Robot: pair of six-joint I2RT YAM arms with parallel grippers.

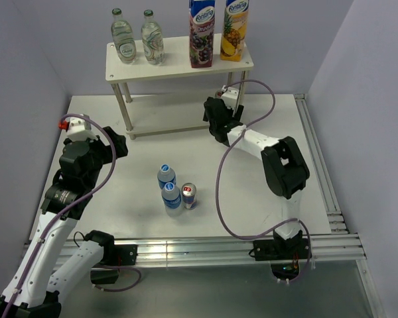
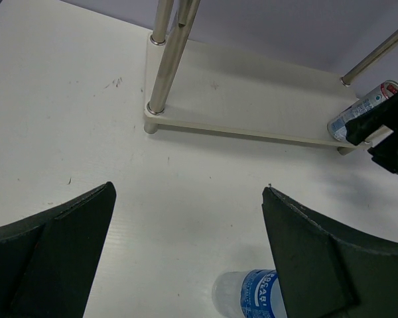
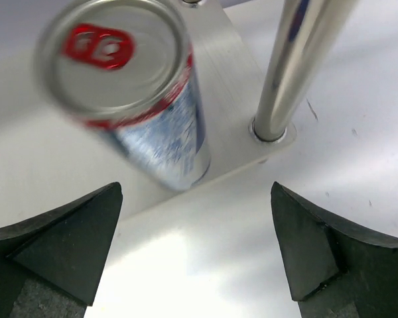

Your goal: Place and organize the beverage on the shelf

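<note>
Shelf (image 1: 176, 61) far centre of bench. Right tool (image 3: 194, 199) spread, just near the shelved can (image 3: 142, 99) on lower board's right end, not touching. Left tool (image 2: 189, 192) spread, holding nothing. Two water bottles (image 1: 166, 176) and loose can (image 1: 189, 196) mid-bench: probably light, slick, dentable; pinch mid-body.

The table (image 1: 139, 152) bears two plastic bottles (image 1: 166, 176), a can (image 1: 189, 196) and the shelf (image 1: 176, 54), carrying glass bottles (image 1: 123, 36) and cartons (image 1: 202, 33).
</note>
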